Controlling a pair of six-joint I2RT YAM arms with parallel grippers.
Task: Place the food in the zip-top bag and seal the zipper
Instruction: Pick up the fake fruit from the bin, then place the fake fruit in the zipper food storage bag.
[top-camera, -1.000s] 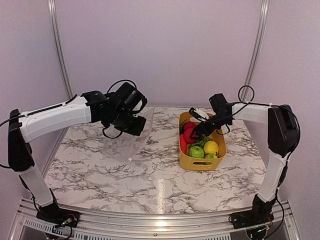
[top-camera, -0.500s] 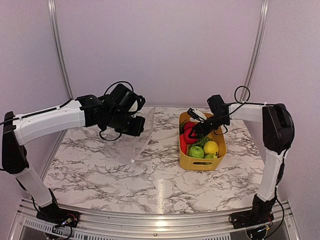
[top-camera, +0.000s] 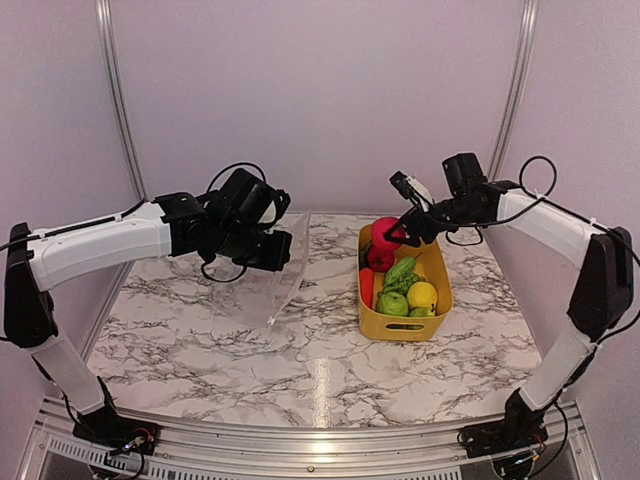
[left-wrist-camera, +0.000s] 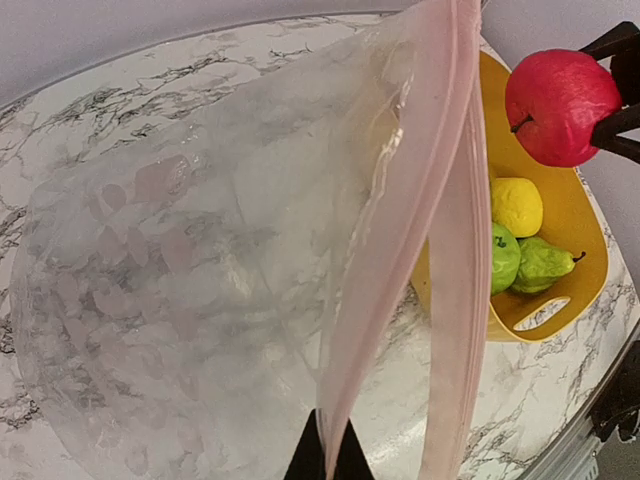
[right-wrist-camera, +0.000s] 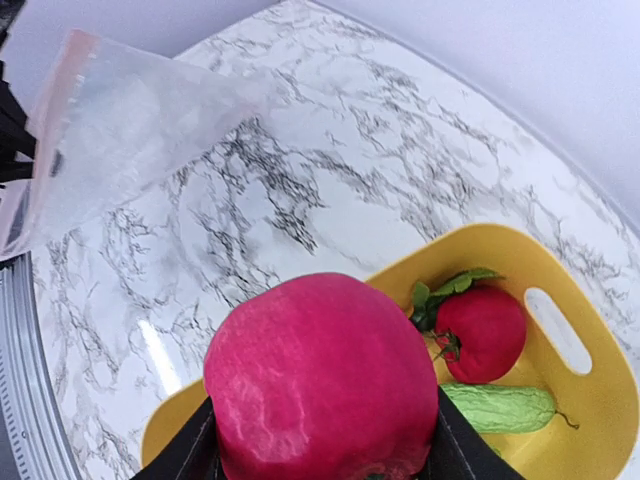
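My right gripper (top-camera: 392, 234) is shut on a red apple (top-camera: 385, 231), held in the air above the back end of the yellow basket (top-camera: 400, 330). In the right wrist view the apple (right-wrist-camera: 320, 380) fills the space between the black fingers (right-wrist-camera: 180, 455). The rest of the food stays in the basket: a lemon (top-camera: 422, 295), a green apple (top-camera: 393, 304), a carrot (top-camera: 366, 287) and a red tomato (right-wrist-camera: 482, 333). My left gripper (left-wrist-camera: 327, 460) is shut on the near lip of the zip-top bag (left-wrist-camera: 180, 280), on its pinkish zipper (left-wrist-camera: 400, 230). The bag (top-camera: 265, 285) hangs with its mouth parted towards the basket.
The yellow basket (left-wrist-camera: 590, 250) stands on the marble table (top-camera: 330, 370) at the right of centre. A green pear (left-wrist-camera: 545, 262) lies beside the lemon (left-wrist-camera: 516, 206). A metal rail (top-camera: 300, 440) runs along the near edge, and pale walls close in behind and at both sides.
The right gripper has closed on the red apple and lifted it up out of the basket. The left arm still holds the bag, nearly unmoved.
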